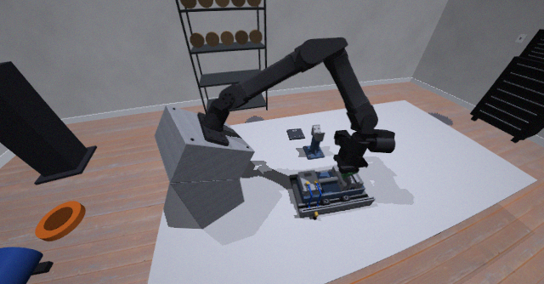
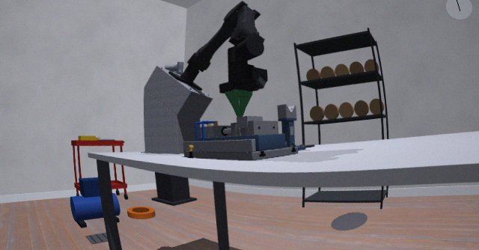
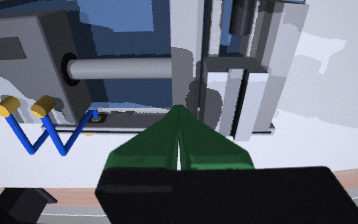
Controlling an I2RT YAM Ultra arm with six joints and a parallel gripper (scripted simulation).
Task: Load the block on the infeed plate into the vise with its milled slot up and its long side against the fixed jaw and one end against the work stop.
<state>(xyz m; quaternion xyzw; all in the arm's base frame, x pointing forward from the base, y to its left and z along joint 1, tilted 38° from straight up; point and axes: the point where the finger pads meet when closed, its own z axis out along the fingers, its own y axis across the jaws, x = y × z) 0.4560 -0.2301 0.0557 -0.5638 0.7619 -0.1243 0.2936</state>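
The part [image 3: 256,105] is in the vise in the wrist view, slot facing up, nearer the fixed jaw [image 3: 285,60] than the rod-side jaw [image 3: 186,30]. Its long side lies close along the fixed jaw; contact cannot be told. A gap shows between its end and the work stop [image 3: 240,20]. Whether it sits fully flat on the low bars is hidden. My gripper [image 1: 349,174] [image 2: 239,117] [image 3: 178,112] is shut and empty, its green tips pointing down close above the vise, over the rod-side jaw in the wrist view. The infeed plate [image 1: 295,134] holds nothing.
The V-block [image 1: 317,132] [image 2: 287,112] stands empty behind the vise. The air cylinder [image 3: 10,75] has yellow fittings [image 3: 43,106] and blue hoses [image 3: 55,135] near the fingers. A rail [image 1: 336,207] [image 2: 224,147] runs along the vise's front.
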